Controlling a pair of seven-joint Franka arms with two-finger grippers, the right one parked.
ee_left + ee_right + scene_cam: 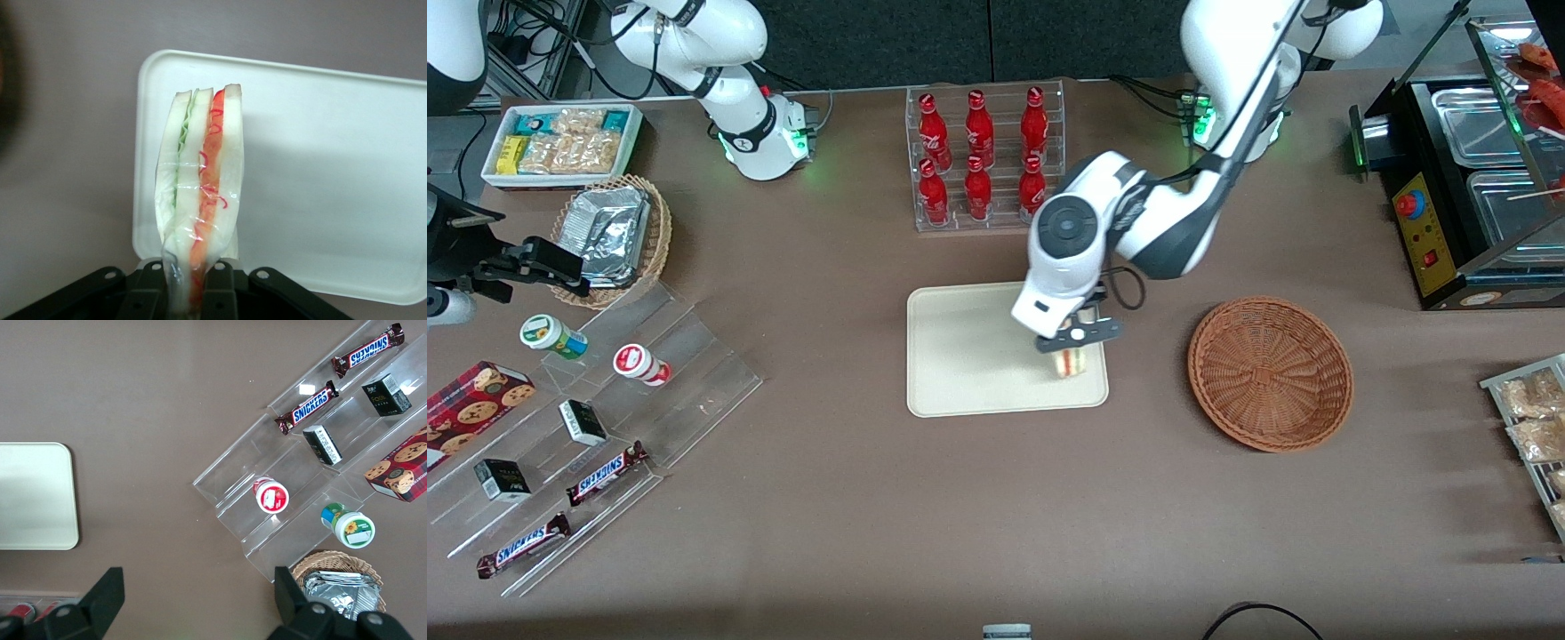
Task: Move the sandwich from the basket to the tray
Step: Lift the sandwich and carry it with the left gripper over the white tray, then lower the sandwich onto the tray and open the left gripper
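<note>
The clear-wrapped sandwich (1073,361) is held over the cream tray (960,356), at the tray's corner nearest the front camera on the basket's side. My gripper (1073,348) is shut on it. In the left wrist view the sandwich (200,180) stands out from the fingers (219,287), its red and green filling edge facing the camera, with the tray (320,173) below it. The reddish-brown basket (1269,372) sits beside the tray toward the working arm's end of the table, with nothing in it.
A clear rack of red bottles (983,156) stands farther from the front camera than the tray. A clear stepped display with snack bars and cups (587,427) and a tan basket of foil packets (614,236) lie toward the parked arm's end.
</note>
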